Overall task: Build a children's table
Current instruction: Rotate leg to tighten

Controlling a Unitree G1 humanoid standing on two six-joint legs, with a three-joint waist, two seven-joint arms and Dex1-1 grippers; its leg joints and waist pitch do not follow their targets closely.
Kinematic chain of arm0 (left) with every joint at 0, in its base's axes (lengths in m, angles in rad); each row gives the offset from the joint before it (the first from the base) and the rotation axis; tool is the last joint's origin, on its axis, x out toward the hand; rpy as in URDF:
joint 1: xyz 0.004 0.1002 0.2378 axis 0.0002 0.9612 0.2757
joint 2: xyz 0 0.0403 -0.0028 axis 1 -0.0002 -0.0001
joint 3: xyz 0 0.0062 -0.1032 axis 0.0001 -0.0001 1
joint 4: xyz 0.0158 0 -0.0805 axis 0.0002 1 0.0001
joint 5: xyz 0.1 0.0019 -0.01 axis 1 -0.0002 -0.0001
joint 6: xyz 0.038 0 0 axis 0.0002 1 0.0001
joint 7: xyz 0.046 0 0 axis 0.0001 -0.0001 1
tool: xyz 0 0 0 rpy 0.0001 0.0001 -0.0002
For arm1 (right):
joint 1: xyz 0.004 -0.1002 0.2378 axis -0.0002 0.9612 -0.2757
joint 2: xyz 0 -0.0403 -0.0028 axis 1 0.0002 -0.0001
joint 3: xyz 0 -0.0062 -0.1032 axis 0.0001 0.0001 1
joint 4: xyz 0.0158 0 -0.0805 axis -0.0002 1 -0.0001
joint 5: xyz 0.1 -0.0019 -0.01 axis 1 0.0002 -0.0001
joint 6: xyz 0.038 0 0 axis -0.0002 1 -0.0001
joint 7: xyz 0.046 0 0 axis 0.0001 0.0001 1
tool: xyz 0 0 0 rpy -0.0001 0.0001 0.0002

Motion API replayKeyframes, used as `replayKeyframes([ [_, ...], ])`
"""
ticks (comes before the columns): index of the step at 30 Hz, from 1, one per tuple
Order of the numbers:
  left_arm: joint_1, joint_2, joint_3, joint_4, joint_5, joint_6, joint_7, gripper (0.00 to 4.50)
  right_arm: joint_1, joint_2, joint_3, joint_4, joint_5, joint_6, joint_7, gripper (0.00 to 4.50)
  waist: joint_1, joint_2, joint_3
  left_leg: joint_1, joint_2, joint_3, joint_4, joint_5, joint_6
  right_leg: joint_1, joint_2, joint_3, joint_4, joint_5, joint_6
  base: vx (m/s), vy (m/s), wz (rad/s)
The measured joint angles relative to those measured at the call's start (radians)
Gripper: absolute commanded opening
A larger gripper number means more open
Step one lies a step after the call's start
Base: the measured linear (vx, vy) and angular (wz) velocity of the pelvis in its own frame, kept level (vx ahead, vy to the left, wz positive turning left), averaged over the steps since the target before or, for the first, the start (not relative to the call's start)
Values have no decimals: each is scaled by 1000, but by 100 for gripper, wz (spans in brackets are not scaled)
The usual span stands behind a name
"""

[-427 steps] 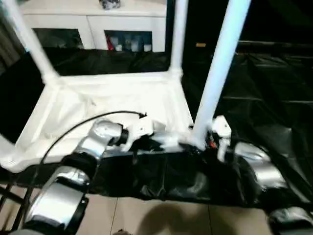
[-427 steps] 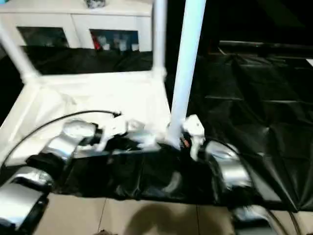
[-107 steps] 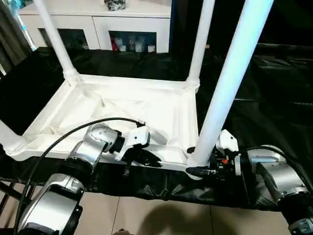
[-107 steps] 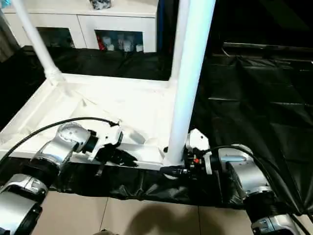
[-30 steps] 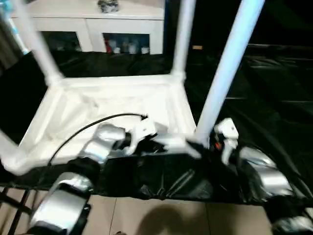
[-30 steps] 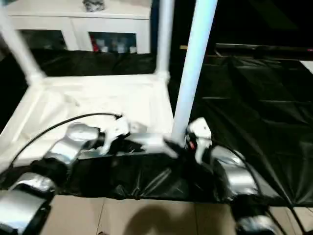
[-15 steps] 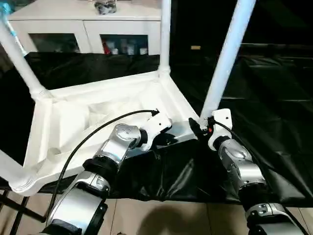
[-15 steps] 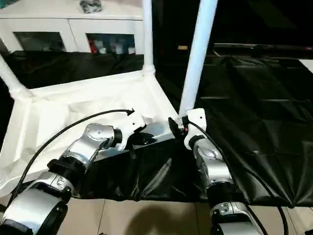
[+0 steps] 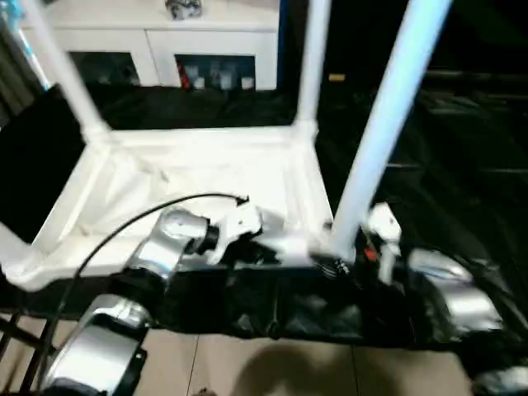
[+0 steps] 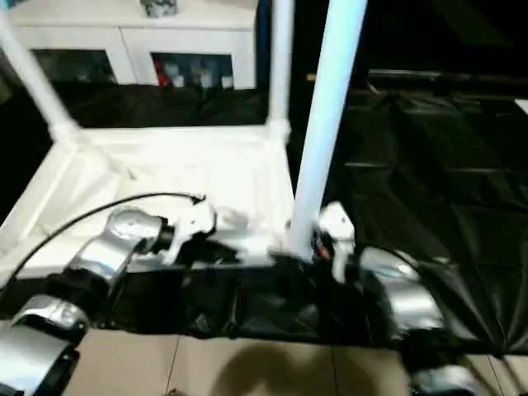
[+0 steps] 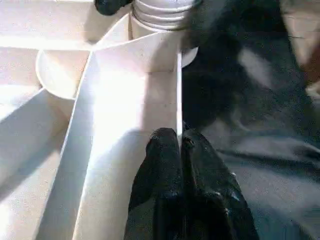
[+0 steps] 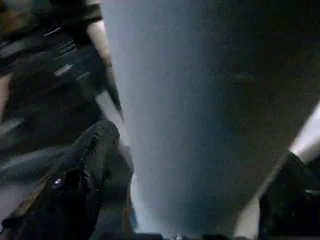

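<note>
Left eye view, items listed left to right, all placed relative to the table top

1. Table top [image 9: 190,177]: white plastic, rectangular, lying upside down on a black sheet [image 9: 462,165], ribbed underside facing up.

2. Far-left leg [image 9: 59,70]: white tube, standing in the table top's far-left corner socket, leaning slightly.

3. Left arm [image 9: 161,247]: silver forearm with a black cable, reaching to the table top's near edge.

4. Left gripper [image 11: 179,145]: black fingers pressed together, clamped on the thin upright wall of the table top's near rim, seen in the left wrist view; a round corner socket [image 11: 160,12] with a leg seated in it lies further along that same rim.

5. Far-right leg [image 9: 309,66]: white tube, upright in the table top's far-right corner socket.

6. Near-right leg [image 9: 388,107]: white tube, standing in the table top's near-right corner socket, nearest the camera.

7. Right gripper [image 9: 342,266]: at the base of the near-right leg, by the table top's near-right corner. In the right wrist view its fingers [image 12: 97,150] stand wide apart on either side of the leg; whether they touch it cannot be told.

8. Cabinet [image 9: 165,41]: white, glass doors, beyond the table top's far edge
</note>
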Motion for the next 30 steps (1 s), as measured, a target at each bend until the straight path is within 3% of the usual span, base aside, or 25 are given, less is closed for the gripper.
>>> replayKeyframes([
  [10,4,36,-14,1,-14,-30,-106,0,5,-48,45,-52,2,39,123,279,6,0,0,-1,0,0,0,0,0,0,0,0,0,0,0,0,0,0],
  [18,4,37,-14,4,-15,-33,-110,0,5,-38,49,-61,0,48,114,267,5,0,0,0,0,0,0,0,0,0,0,-1,0,0,0,0,0,0],
  [23,-27,-15,10,62,7,-4,80,0,-16,51,-31,36,-31,15,-126,267,0,-1,0,4,1,0,4,-3,-6,2,0,0,2,3,-3,0,0,0],
  [27,-53,-94,19,81,36,60,255,0,-74,151,-98,128,-53,20,-432,266,-24,0,0,5,-1,0,6,-3,-6,4,-1,2,0,4,-1,0,0,0],
  [30,-56,-119,22,81,45,79,329,0,-98,208,-123,160,-71,19,-569,266,-27,1,-1,5,-1,0,5,-3,-6,4,-1,1,1,5,-3,0,0,0],
])
